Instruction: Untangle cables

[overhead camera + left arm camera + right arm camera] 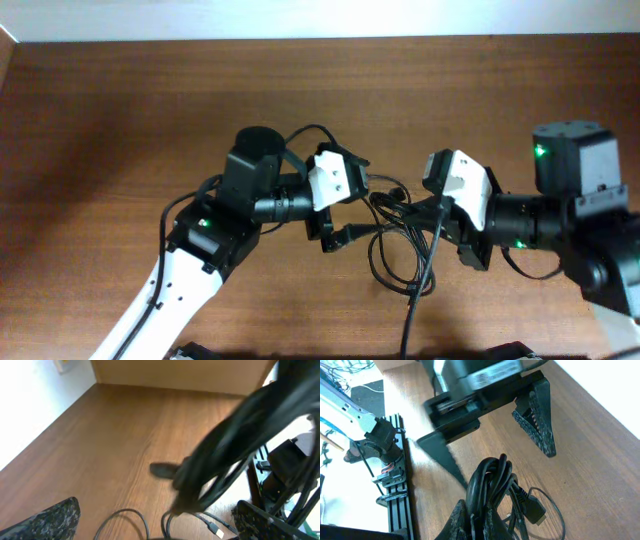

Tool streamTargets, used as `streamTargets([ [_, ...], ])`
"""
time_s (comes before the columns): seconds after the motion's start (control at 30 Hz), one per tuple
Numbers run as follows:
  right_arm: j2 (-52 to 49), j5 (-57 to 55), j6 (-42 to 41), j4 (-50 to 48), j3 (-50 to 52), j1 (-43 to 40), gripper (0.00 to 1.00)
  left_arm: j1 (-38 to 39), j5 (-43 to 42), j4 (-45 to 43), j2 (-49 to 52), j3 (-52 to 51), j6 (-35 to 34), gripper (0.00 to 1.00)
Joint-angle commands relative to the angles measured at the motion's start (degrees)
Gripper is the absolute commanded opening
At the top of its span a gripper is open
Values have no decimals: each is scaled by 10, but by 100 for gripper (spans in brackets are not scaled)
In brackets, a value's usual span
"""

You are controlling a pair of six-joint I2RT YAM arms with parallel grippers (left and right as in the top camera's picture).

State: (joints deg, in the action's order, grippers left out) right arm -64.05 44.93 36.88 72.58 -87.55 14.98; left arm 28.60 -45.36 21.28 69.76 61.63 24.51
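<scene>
Table [100, 150] smooth, faintly glossy wood (grained); cables [490, 482] shiny black plastic, smooth-sheathed.

The left arm [175, 285] has a long white lower link, black joint housings, a round black motor cap [258, 141], a small green light [205, 222] and a white wrist block [335, 180]. The right arm [575, 235] is mostly black, with a boxy motor housing [578, 155], two green lamps [541, 152] and a matching white block [463, 185]. Thick black arm leads [172, 208] trail beside the joints. The left gripper [157, 506] has black wedge-shaped fingers [52, 519] with grey speckling.
</scene>
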Motion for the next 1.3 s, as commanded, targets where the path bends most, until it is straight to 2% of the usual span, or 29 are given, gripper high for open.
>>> streamTargets([
  [0.0, 23, 9, 2, -3, -5, -1, 4, -12, -3, 3, -5, 3, -24, 99],
  [0.07, 24, 9, 2, -3, -5, -1, 4, -14, -6, 3, -8, 3, -24, 99],
  [0.23, 24, -6, 2, 1, -5, -1, 4, -14, -100, 2, -9, 3, -49, 99],
  [0.37, 24, -4, 2, 1, -5, 0, 4, -14, -100, -55, -9, 3, -168, 99],
  [0.47, 24, 15, 2, 1, -5, 0, 4, -14, -97, -76, -9, 3, -213, 99],
  [0.67, 24, 31, 2, 0, -5, 0, 4, -14, 1, -48, -6, 3, -224, 100],
  [0.77, 24, 49, 2, -4, -5, 0, 4, -14, 52, -23, 3, 3, -225, 93],
  [0.87, 24, 68, 3, -4, -5, 0, 4, -14, 90, -30, 9, 3, -299, 88],
  [1.0, 24, 89, 4, -6, -5, 0, 4, -10, 91, -59, 10, 3, -376, 93],
  [1.13, 24, 102, 4, -6, -5, 0, 4, 21, 94, -108, 10, 3, -378, 89],
  [1.27, 26, 112, 4, -9, -5, 0, 4, 21, 131, -88, 12, 3, -377, 88],
])
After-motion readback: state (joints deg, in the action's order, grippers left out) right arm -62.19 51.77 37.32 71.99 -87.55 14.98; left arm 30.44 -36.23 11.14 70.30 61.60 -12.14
